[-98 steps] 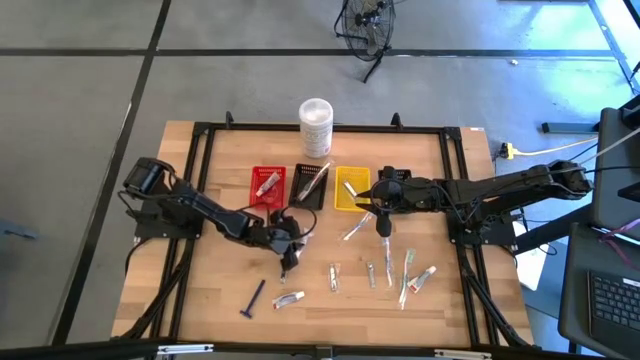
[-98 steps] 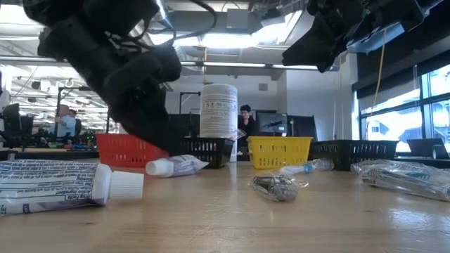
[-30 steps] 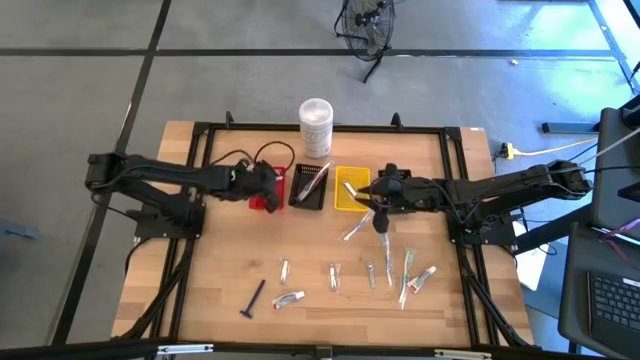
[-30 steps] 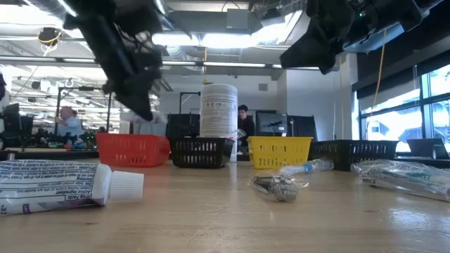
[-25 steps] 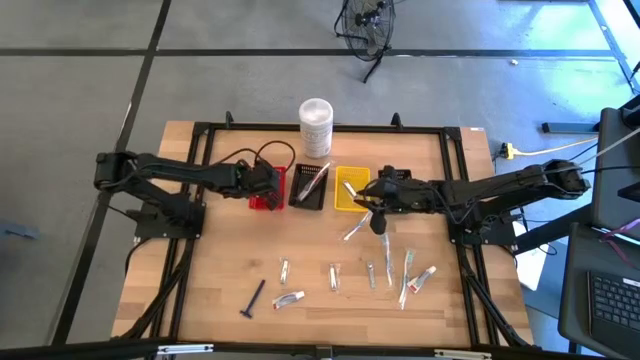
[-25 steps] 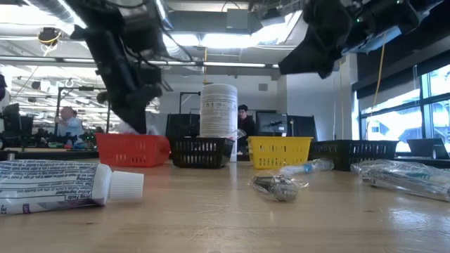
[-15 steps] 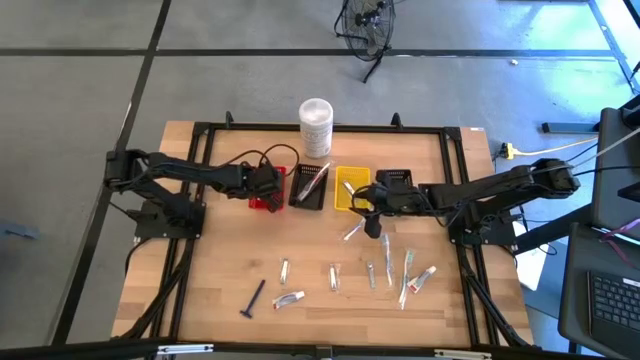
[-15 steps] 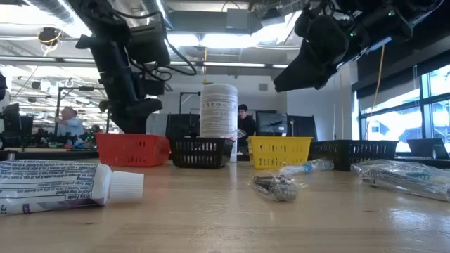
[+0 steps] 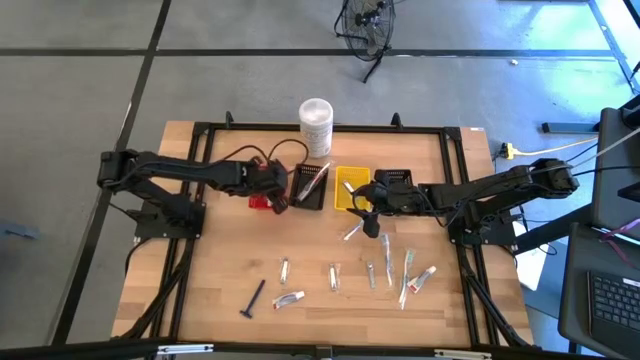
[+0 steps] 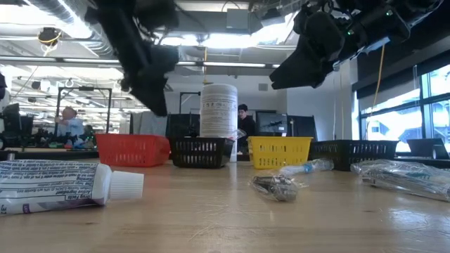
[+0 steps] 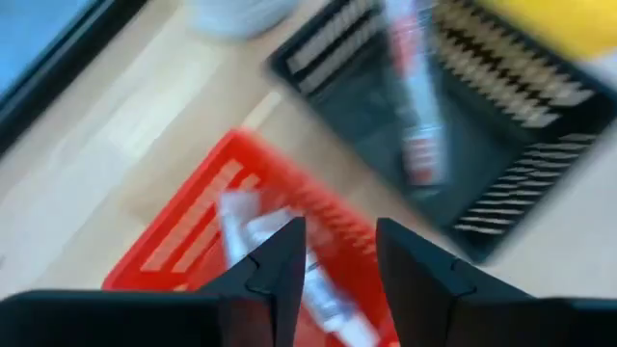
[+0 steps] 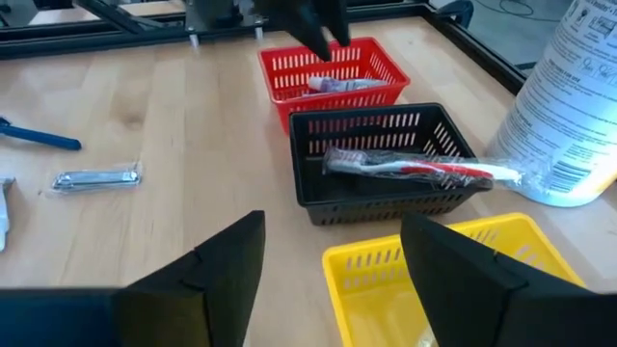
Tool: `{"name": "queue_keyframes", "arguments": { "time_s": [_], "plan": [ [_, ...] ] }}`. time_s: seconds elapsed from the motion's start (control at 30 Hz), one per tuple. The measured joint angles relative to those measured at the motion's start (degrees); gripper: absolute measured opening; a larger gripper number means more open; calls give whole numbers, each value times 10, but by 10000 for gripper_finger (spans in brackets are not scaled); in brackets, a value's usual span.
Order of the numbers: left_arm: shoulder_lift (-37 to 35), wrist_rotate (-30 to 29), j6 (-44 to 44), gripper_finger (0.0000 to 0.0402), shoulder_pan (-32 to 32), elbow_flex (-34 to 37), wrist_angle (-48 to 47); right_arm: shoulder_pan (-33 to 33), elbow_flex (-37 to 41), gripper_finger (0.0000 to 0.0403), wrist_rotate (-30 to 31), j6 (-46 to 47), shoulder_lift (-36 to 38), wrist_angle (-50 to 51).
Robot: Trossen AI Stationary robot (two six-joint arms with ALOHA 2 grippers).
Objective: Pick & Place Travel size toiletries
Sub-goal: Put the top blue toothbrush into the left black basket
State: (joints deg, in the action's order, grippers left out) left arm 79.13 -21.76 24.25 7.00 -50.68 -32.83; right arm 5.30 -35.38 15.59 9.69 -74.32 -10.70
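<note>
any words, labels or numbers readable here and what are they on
None can be read.
White cylindrical container: lines of dark print on its label, too small to read.
Toothpaste tube lying nearest the low camera: print along its side, too blurred to read.
Tube in the red basket: coloured marks only, no legible letters.

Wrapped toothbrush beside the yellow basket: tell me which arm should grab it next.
Right. The right gripper hangs open almost over the wrapped toothbrush, while the left gripper is empty above the red basket, farther away.
</note>
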Motion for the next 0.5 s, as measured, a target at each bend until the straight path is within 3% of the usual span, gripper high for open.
{"name": "queue_keyframes", "arguments": {
  "time_s": [0.3, 0.5],
  "plan": [
    [0, 12, -15, 114, -70, -8, 13, 0, 0, 222, -3, 3, 0, 0],
    [0, 21, 22, 112, -118, -8, 13, 1, 0, 207, -72, 20, 0, 0]
  ]
}}
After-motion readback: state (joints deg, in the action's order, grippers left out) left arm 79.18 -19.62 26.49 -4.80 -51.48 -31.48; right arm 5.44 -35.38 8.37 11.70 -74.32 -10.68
